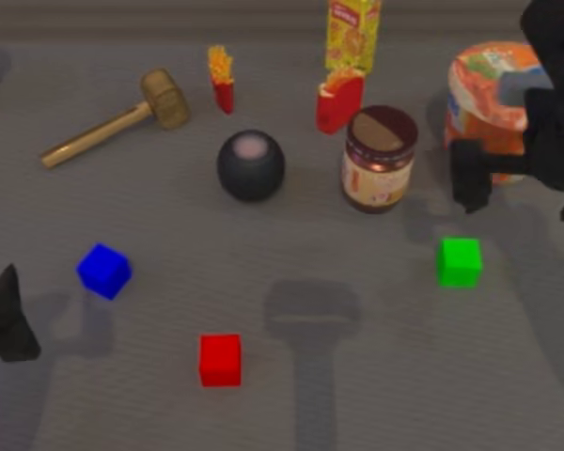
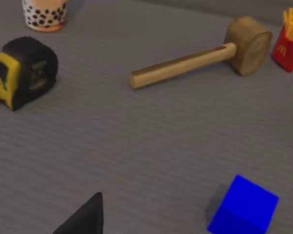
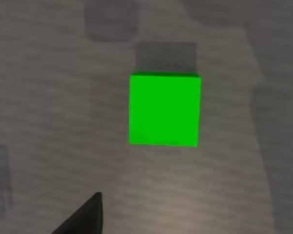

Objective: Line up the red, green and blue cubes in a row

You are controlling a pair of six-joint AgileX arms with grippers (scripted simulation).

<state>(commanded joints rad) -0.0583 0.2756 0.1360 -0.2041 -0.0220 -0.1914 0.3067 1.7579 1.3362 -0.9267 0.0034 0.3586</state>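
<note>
The blue cube (image 1: 103,271) lies at the table's left, turned at an angle. Just to its left and slightly nearer the front is my left gripper (image 1: 7,318), open and holding nothing. The left wrist view shows one dark fingertip (image 2: 90,214) well apart from the blue cube (image 2: 241,207). The red cube (image 1: 220,360) rests near the front, left of the middle. At the right sits the green cube (image 1: 460,261). My right gripper (image 1: 470,180) hovers open above and behind it; the right wrist view shows the green cube (image 3: 164,109) beyond one fingertip (image 3: 90,214).
A wooden mallet (image 1: 113,122), two red fries cartons (image 1: 223,80) (image 1: 339,99), a black ball-shaped speaker (image 1: 250,165), a jar (image 1: 379,158), a yellow box (image 1: 352,33) and an orange tub (image 1: 489,94) fill the back. A tape measure (image 2: 24,73) and a spotted cup (image 2: 45,13) stand far left.
</note>
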